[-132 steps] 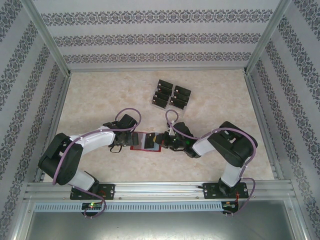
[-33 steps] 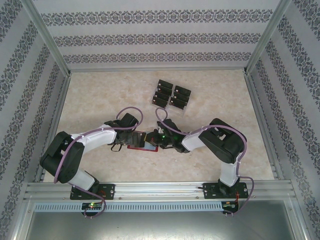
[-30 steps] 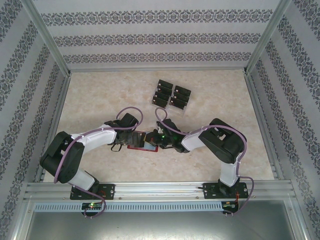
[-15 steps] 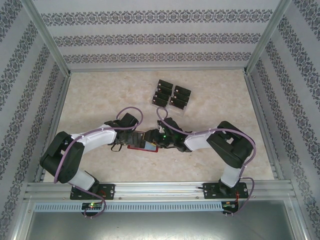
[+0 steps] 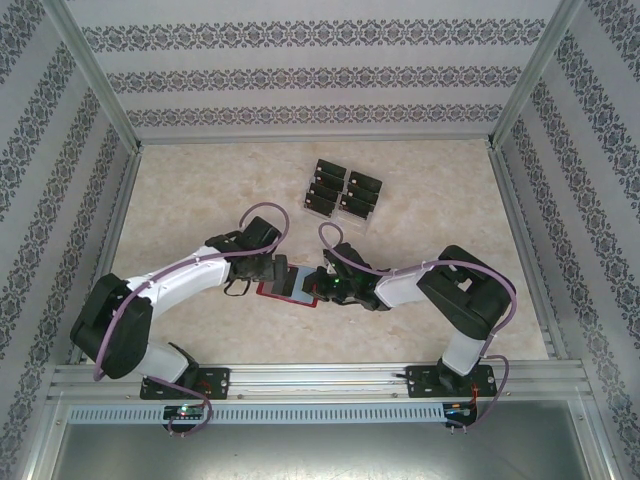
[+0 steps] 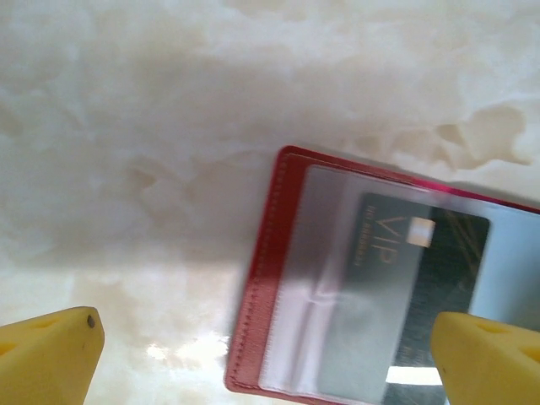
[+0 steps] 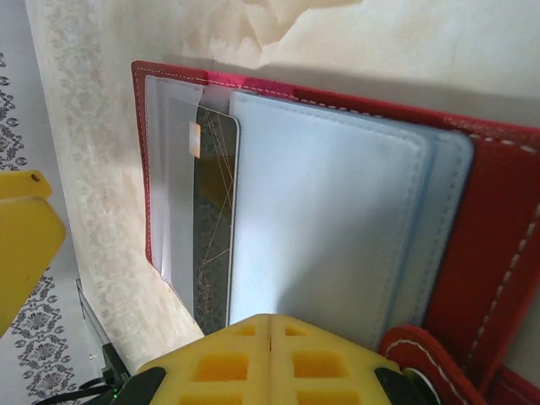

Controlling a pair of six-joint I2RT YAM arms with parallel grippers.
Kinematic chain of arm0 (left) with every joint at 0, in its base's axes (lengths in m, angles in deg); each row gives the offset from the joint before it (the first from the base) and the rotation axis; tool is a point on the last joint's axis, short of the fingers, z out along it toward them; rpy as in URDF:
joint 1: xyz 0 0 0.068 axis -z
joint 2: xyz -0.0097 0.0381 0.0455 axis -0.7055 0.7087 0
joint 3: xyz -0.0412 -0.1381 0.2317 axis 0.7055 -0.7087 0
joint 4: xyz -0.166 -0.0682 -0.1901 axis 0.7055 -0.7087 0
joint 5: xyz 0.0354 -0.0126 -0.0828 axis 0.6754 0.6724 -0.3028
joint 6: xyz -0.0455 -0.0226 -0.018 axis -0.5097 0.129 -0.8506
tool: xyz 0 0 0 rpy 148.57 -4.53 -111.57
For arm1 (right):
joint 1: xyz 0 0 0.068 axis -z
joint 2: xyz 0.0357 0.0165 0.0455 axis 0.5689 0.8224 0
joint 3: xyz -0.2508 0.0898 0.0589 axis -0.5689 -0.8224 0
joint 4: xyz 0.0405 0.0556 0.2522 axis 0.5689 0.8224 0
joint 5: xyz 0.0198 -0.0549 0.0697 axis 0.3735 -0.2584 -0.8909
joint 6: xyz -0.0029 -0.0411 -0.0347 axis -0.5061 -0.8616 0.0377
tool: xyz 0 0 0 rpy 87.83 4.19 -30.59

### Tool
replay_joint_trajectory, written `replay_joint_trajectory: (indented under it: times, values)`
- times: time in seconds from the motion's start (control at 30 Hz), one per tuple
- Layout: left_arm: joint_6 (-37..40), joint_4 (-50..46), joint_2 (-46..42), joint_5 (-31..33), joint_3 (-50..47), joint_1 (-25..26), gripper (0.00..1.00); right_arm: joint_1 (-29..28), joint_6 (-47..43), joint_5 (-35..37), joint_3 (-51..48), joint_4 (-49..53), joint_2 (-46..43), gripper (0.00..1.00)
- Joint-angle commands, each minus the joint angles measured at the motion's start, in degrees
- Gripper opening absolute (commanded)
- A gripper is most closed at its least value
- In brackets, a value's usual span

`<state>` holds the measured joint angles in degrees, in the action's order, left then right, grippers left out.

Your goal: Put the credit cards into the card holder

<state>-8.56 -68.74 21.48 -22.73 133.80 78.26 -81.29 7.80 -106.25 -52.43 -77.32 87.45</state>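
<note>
At card holder (image 7: pixel 494 211) | right tool (image 7: pixel 270 325) closed | left tool (image 6: pixel 266 331) wide open

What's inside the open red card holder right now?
One black card sits under the clear sleeve, beside the grey-blue pocket. Anything tucked under that pocket is covered.

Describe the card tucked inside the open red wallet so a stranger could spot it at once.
On the pale marbled tabletop, near its centre, lies an open red leather-like folding wallet. Under its clear plastic sleeve sits one flat black rectangular card marked VIP. Unlike the other black cards grouped in two columns farther back, it lies flat inside the wallet.
</note>
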Motion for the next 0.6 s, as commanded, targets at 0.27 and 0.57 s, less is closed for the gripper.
replay_joint_trajectory:
  times: [0.27, 0.57]
  values:
    - [-0.94, 4.90, 5.62, -2.76, 0.71, 4.47, 1.00, 0.56, -0.14, 1.15, -1.52, -1.14, -0.86, 0.00]
    - [-1.03, 6.81, 8.98, -2.31, -0.32, 5.15, 1.00, 0.90, -0.08, 0.91, -1.62, -1.16, -0.69, 0.00]
